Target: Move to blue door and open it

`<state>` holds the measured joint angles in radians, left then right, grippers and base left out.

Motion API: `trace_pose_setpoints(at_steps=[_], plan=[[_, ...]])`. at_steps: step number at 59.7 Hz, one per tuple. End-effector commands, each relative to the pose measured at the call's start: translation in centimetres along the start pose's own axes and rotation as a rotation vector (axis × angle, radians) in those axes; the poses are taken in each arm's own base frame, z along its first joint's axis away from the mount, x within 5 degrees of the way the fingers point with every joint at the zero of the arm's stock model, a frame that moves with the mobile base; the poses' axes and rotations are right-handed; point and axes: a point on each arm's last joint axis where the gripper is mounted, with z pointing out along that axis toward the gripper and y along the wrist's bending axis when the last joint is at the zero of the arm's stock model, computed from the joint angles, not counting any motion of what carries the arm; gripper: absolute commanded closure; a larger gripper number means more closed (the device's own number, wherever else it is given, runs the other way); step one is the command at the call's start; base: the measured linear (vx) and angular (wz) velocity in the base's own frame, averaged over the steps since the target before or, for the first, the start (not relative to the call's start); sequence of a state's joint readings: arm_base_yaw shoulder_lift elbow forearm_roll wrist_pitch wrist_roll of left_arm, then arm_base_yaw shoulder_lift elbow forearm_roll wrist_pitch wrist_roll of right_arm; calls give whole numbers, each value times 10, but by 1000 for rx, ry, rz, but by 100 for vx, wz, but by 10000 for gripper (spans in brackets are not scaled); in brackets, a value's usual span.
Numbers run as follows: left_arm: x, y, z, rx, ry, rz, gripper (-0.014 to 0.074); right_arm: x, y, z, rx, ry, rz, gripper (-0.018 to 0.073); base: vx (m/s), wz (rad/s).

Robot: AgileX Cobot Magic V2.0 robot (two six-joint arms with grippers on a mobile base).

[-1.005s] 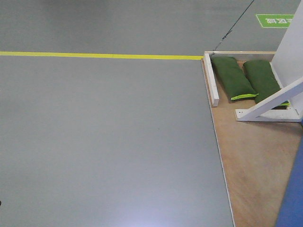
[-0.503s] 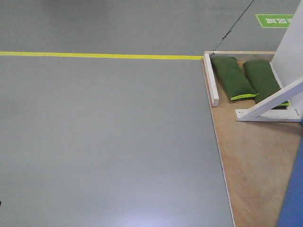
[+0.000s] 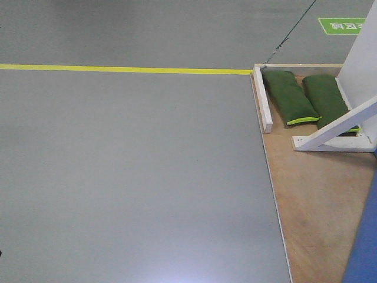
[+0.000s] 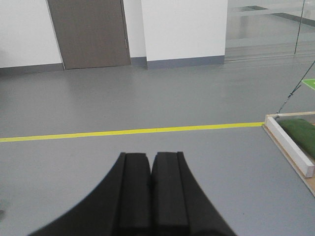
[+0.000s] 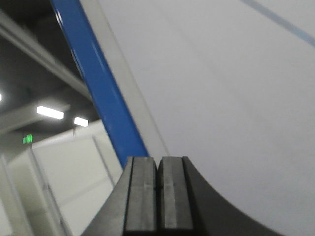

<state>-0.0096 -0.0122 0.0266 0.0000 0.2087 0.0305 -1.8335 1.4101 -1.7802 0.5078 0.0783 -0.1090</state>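
Grey floor [image 3: 129, 177] and yellow tape line [image 3: 118, 69] sit exactly as they did a second ago, so the base is effectively parked and the approach isn't progressing. Left gripper [image 4: 150, 164]: black pads pressed together, empty. Mid-right: plywood base board [image 3: 312, 194], green sandbags [image 3: 288, 97], white slanted wooden brace [image 3: 339, 127]. Glossy blue door [image 3: 365, 247]: only a sliver at the lower-right edge. Its long axis is likely upright; facing unclear, handle out of view. Right gripper [image 5: 158, 164]: pads together, empty.

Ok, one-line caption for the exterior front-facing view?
Grey floor, yellow line; plywood base at right carries two green sandbags, white braces, cropped blue door.
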Motion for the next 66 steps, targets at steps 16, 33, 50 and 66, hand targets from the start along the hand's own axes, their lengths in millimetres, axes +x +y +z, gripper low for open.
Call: trace_pose_setpoints(at_steps=[16,33,50,66], plan=[[-6,0,-1,4,-92,-2,526,35,20,-18,-142,516,157,567,0,0],[-6,0,-1,4,-92,-2,526,26,76,-49,-344,569,167,567,0,0],[-6,0,-1,4,-92,-2,526,13,101,-72,-442,551,118,567,0,0],[-6,0,-1,4,-92,-2,526,2,136,-105,-618,558,104,567,0,0]])
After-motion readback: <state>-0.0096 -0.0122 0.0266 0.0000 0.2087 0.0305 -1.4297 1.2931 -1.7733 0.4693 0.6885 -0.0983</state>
